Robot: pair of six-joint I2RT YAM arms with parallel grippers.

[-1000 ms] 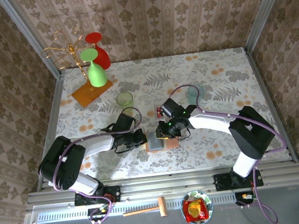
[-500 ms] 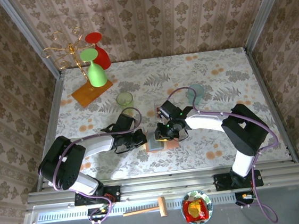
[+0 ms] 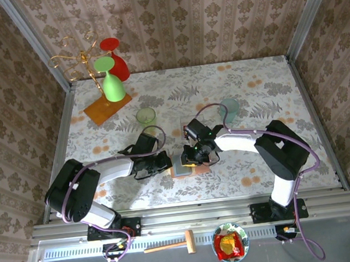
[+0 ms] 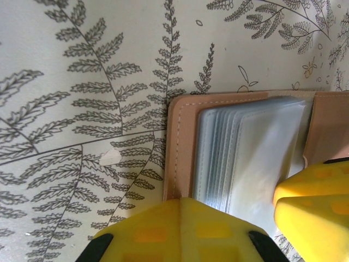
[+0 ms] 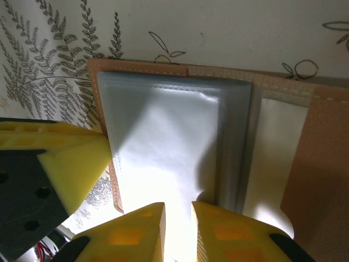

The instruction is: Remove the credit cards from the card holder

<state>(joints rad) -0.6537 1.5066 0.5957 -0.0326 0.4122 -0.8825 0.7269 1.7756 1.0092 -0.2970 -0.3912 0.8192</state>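
Note:
The card holder [image 3: 188,169] lies open on the floral table, tan leather with a stack of pale clear sleeves [image 5: 163,142]. My left gripper [image 3: 168,163] is shut, its yellow tips [image 4: 188,201] meeting on the holder's left edge [image 4: 182,142]. My right gripper [image 3: 192,158] hovers over the sleeves, its jaws [image 5: 178,210] a narrow gap apart with nothing clamped. One sleeve leaf looks raised and casts a shadow. No credit cards show through the sleeves. A small red card [image 3: 184,130] lies on the table behind the right wrist.
A gold rack on an orange base [image 3: 107,107] holds a green glass [image 3: 113,87] and a red glass [image 3: 117,65] at the back left. A green cup [image 3: 146,115] and a pale teal cup [image 3: 228,108] stand mid-table. A hammer [image 3: 171,245] and a bowl [image 3: 231,244] lie below the rail.
My right gripper has moved slightly lower over the holder's sleeves. The left gripper and the holder have not moved.

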